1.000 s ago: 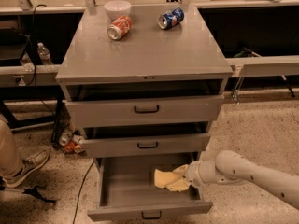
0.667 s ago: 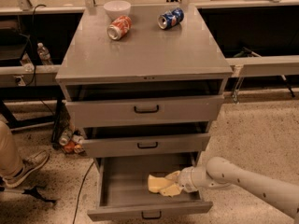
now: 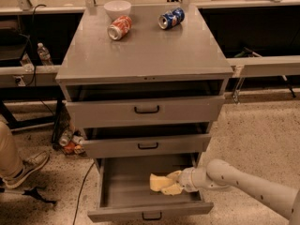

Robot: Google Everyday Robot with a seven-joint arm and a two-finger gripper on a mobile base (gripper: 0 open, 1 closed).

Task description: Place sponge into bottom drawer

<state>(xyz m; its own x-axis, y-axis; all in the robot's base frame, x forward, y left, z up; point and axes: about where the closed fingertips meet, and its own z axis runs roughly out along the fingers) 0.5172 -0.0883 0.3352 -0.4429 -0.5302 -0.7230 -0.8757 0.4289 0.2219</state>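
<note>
The bottom drawer of the grey cabinet is pulled out, with its small black handle at the front. The pale-yellow sponge is inside it, right of centre, low over the drawer floor. My gripper reaches in from the right over the drawer's right side and is shut on the sponge's right end. The white arm runs off to the lower right.
On the cabinet top lie a red can, a blue can and a white bowl. The top drawer and middle drawer stand slightly ajar. A person's shoe and floor clutter are at the left.
My gripper has moved left and down, lowering the sponge inside the bottom drawer.
</note>
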